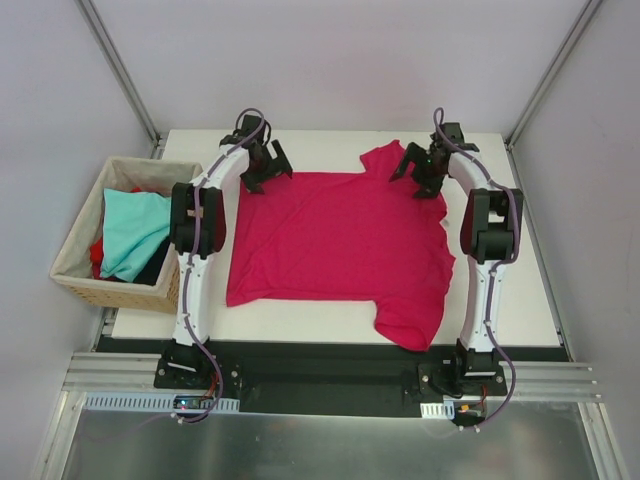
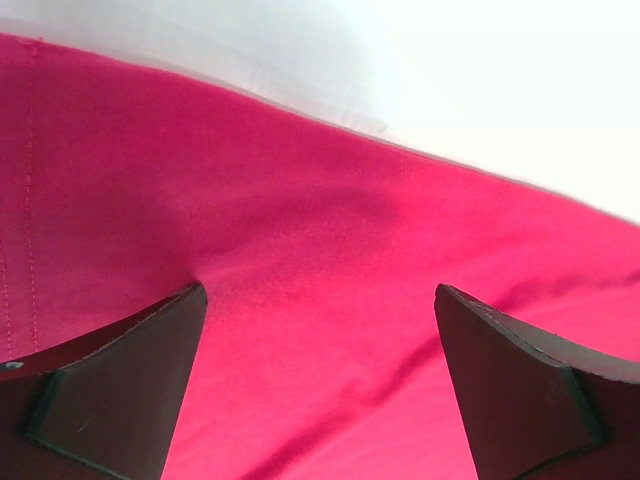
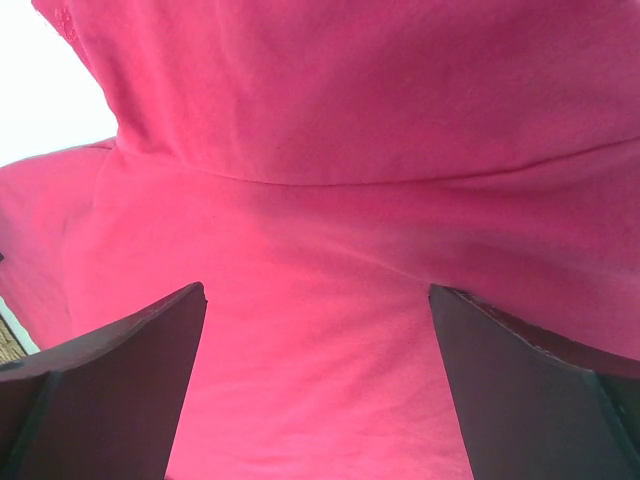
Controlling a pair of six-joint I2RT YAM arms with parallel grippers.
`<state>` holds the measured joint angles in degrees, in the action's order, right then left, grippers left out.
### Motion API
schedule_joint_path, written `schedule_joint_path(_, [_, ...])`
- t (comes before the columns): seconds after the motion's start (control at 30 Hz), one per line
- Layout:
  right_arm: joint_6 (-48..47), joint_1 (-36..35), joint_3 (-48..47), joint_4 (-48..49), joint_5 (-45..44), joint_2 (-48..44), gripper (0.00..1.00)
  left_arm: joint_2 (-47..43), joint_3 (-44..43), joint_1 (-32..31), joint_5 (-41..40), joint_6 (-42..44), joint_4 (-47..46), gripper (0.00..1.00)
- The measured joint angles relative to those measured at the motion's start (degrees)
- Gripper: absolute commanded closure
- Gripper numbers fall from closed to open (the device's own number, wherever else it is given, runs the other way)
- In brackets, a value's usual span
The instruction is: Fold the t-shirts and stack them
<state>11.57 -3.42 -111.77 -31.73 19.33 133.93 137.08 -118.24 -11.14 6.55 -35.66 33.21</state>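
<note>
We count at least four t-shirts: one light teal tee, one red tee and one black tee in the wicker basket at left, and one crimson-magenta tee spread flat on the table. The left gripper and right gripper both stand open-jawed over its far edge, holding nothing.

The left arm and the right arm match: white tube segments joined by chunky black housings (rounded, block-like). A thin purplish cable loops along each. The jaws are dark wedges, near black, with bevelled edges.
</note>
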Motion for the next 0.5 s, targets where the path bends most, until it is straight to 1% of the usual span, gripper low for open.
schedule_joint_path(0.2, [-0.04,2.27,-3.41,-0.28,0.13,2.12,0.00,2.86,-4.07,0.31,3.48,-3.80,-1.66,0.02])
schedule_joint_path(0.33, [-0.17,2.97,-7.69,-0.09,0.07,4.68,0.00,4.26,-5.79,0.35,5.57,-5.40,-3.39,0.01])
schedule_joint_path(0.5, [0.22,3.85,-10.47,1.53,0.79,6.73,0.00,7.15,-9.55,0.37,8.00,-6.29,-5.84,0.01])
